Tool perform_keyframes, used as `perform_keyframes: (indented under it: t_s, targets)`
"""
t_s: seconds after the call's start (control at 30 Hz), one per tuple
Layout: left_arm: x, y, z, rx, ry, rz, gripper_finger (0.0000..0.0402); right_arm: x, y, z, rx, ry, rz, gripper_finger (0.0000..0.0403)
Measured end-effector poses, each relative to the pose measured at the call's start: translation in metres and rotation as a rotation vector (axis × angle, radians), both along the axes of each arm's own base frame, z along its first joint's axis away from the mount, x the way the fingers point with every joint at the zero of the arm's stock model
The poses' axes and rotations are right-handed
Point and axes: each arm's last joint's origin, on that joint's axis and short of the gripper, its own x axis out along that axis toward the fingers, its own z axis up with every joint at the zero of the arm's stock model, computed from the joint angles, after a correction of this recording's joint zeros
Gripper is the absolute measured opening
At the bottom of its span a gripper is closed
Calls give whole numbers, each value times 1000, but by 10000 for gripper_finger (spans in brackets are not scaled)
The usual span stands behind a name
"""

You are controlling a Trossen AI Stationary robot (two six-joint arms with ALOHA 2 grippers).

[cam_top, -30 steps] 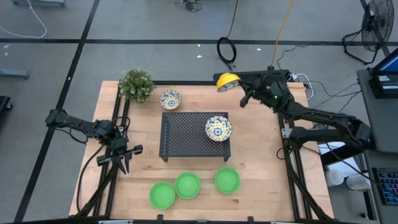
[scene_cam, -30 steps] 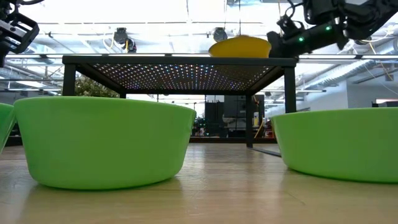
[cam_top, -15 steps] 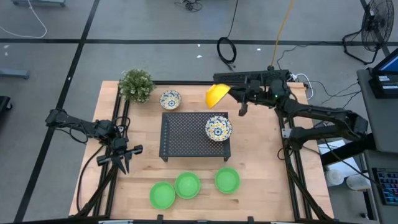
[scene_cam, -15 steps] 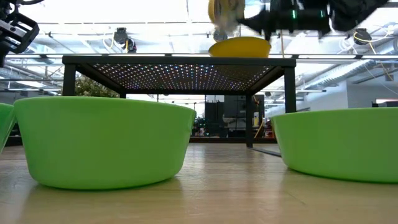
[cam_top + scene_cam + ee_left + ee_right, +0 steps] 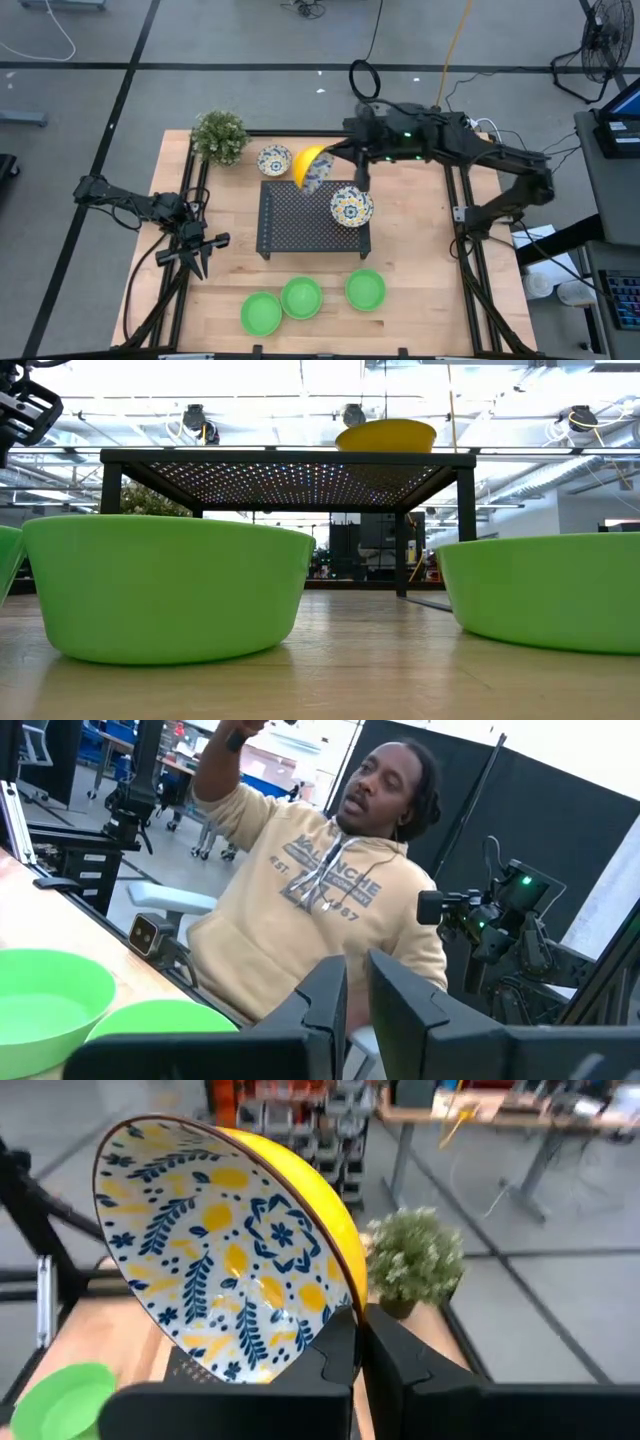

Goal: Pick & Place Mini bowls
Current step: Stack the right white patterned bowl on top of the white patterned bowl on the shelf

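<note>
Grey workshop floor with loose cables surrounds the wooden counter [image 5: 410,260], which carries a black perforated rack [image 5: 300,222] near its middle. On the rack's right end sits one patterned bowl [image 5: 351,206], upright; in the low view its yellow underside shows on top of the rack. A second patterned bowl [image 5: 274,160] stands on the counter by the far edge, between the rack and the potted plant [image 5: 219,136] in the far left corner. Three green bowls line the near edge: the left green bowl [image 5: 261,313] and the middle green bowl [image 5: 301,297] touch or nearly touch, and the right green bowl [image 5: 365,289] stands a little apart.

The right arm reaches in from the far right corner, and its right claw [image 5: 358,1335] is closed on the rim of a third patterned bowl, the held bowl [image 5: 311,168], yellow outside and floral inside. It hangs tilted on edge above the rack's far left part, near the bowl by the far edge.

The left arm waits over the left edge of the counter, its left claw [image 5: 200,252] holding nothing, the fingers [image 5: 330,1000] standing only slightly parted. Beyond it, in the left wrist view, a person in a tan hoodie [image 5: 320,910] sits with one arm raised.
</note>
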Motion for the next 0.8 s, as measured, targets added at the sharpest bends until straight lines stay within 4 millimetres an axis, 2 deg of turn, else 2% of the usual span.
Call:
perform_keyframes:
  t_s: [0.17, 0.27, 0.4, 0.8]
  targets:
    - [0, 0, 0, 0, 0, 0, 47, 20, -3, 27, 48, 37, -13, 0]
    - [0, 0, 0, 0, 0, 1, 47, 27, -7, 36, 58, 71, -26, 0]
    - [0, 0, 0, 0, 0, 0, 47, 34, -13, 24, 87, 216, -46, 0]
    - [0, 0, 0, 0, 0, 1, 47, 21, -13, 2, 196, 467, -96, 0]
